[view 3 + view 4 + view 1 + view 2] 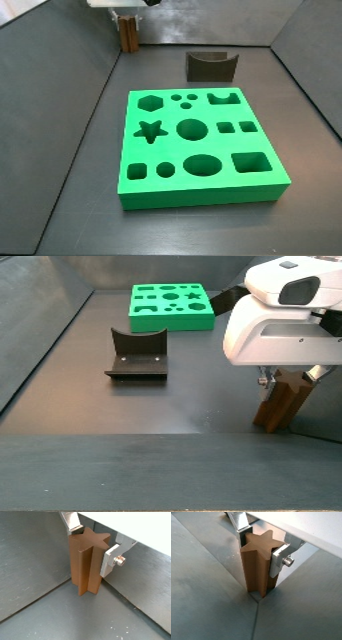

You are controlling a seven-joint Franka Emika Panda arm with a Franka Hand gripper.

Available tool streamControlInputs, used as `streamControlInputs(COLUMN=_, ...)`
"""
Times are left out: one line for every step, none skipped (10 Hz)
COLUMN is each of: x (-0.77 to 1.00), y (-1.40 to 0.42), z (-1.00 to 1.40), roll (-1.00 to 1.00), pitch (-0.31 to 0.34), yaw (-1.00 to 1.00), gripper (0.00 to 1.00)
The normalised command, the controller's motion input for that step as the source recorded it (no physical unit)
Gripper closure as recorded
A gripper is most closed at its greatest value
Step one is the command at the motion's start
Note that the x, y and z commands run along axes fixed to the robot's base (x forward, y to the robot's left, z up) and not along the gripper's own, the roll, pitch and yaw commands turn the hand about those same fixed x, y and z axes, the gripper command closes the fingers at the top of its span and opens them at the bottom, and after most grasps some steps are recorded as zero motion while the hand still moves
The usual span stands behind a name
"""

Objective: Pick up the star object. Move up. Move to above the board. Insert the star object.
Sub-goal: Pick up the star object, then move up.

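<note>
Grey floor, far corner: star object (85, 562) upright w/ base seemingly on floor, gripper (261, 543) plates clamping its top; pick apparently underway, lift, transit to board (201, 140) & star-hole insertion outstanding.

The gripper (88, 546) hung in the far corner, well apart from the board (201, 150), silver fingers (109, 559) clamped on the star object (85, 567).

Star object (85, 564): plain wood-brown, fluted. Gripper (93, 543) around its top: silver finger plates. Board (198, 148): bright green, unpatterned. Fixture (136, 356): dark grey. Floor (201, 235): matte grey.
</note>
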Motion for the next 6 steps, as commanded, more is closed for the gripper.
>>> streamControlInputs(x=0.00, y=0.00, z=0.00, roll=0.00, pitch=0.000, yaw=0.00, gripper=1.00)
streamControlInputs(x=0.00, y=0.00, z=0.83, roll=0.00, pitch=0.000, yaw=0.00, gripper=1.00)
streamControlInputs(x=-0.02, y=0.01, z=0.79, roll=0.00, pitch=0.008, yaw=0.01, gripper=1.00)
streamControlInputs(x=-0.03, y=0.01, z=0.70, roll=0.02, pitch=0.020, yaw=0.01, gripper=1.00)
streamControlInputs(x=-0.03, y=0.01, z=0.58, roll=0.03, pitch=0.030, yaw=0.00, gripper=1.00)
streamControlInputs(x=-0.03, y=0.00, z=0.46, roll=0.05, pitch=0.042, yaw=-0.01, gripper=1.00)
